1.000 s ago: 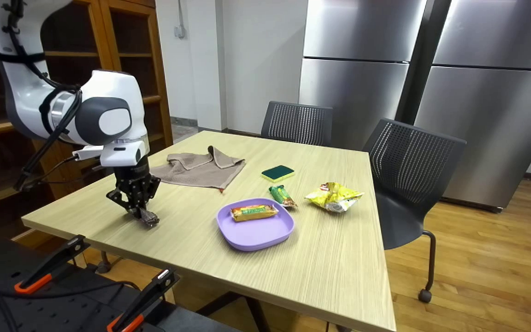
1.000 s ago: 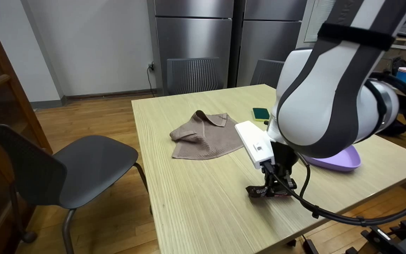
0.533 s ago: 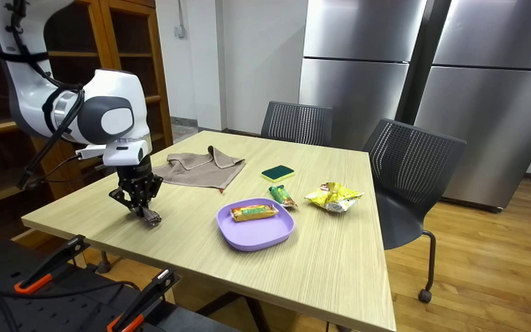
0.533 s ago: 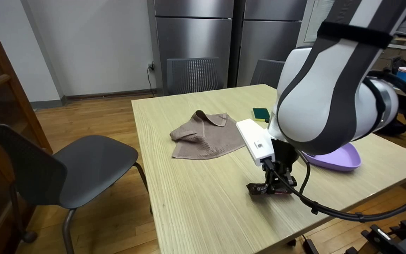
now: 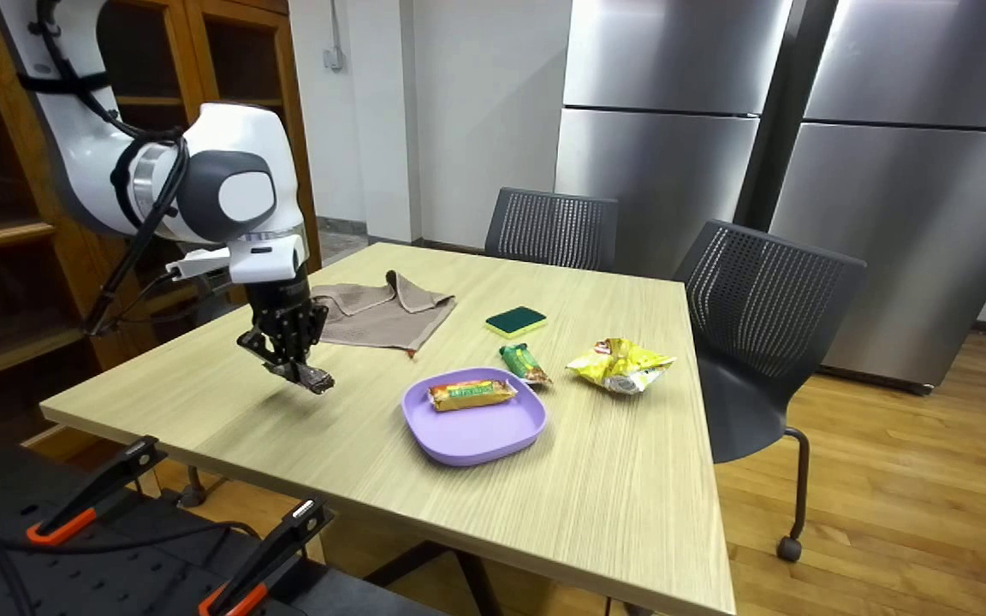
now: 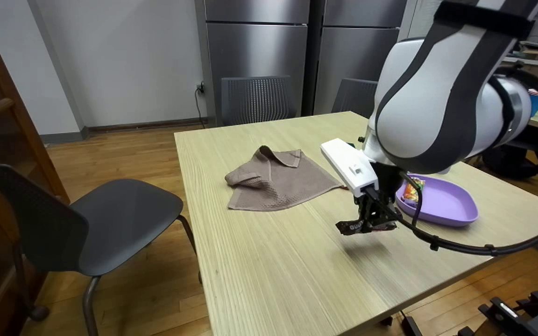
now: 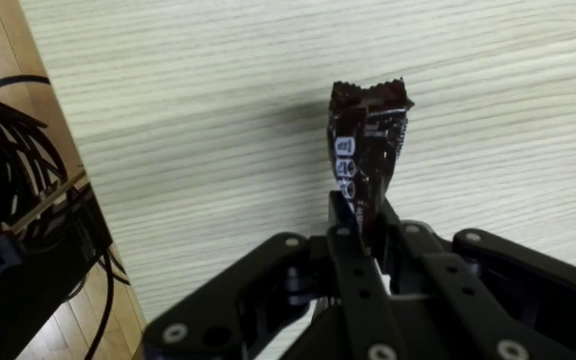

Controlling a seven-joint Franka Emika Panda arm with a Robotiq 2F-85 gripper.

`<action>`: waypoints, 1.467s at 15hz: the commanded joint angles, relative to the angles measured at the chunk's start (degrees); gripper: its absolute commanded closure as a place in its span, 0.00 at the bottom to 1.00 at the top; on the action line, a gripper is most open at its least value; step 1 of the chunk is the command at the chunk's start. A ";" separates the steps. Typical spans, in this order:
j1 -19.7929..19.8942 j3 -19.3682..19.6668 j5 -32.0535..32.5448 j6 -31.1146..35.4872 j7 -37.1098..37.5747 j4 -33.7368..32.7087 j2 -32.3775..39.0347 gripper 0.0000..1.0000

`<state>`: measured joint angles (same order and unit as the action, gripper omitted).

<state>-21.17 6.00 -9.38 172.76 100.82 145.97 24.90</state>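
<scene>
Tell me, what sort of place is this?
Probably a break room or shared kitchen: metallic refrigerators stand behind the table with its office-style chairs, and a wrapped snack sits on a purple plate.

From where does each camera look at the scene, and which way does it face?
Exterior view: raised beside the table, facing the purple plate and refrigerators; arm and claw at picture's left.
Exterior view: raised near the table, facing the towel and refrigerators; arm and claw at picture's right.
Wrist view: on the wrist, looking down; claw grips a dark packet.
Both exterior views share towel, purple plate, refrigerators.
</scene>
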 commanded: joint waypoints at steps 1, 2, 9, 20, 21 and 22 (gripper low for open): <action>-0.83 3.27 3.80 -5.07 -3.34 0.24 -4.88 0.97; -0.67 3.94 5.02 -5.90 -3.82 0.14 -5.53 0.97; 3.37 5.76 11.60 -10.86 -9.08 -0.52 -8.65 0.97; 10.43 5.24 12.49 -15.18 -17.25 -6.57 -5.94 0.97; 11.13 5.22 12.40 -15.72 -18.49 -7.17 -5.60 0.97; 12.15 5.15 12.21 -16.40 -20.39 -7.91 -5.18 0.97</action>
<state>-12.21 12.02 2.32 159.73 84.96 141.04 18.72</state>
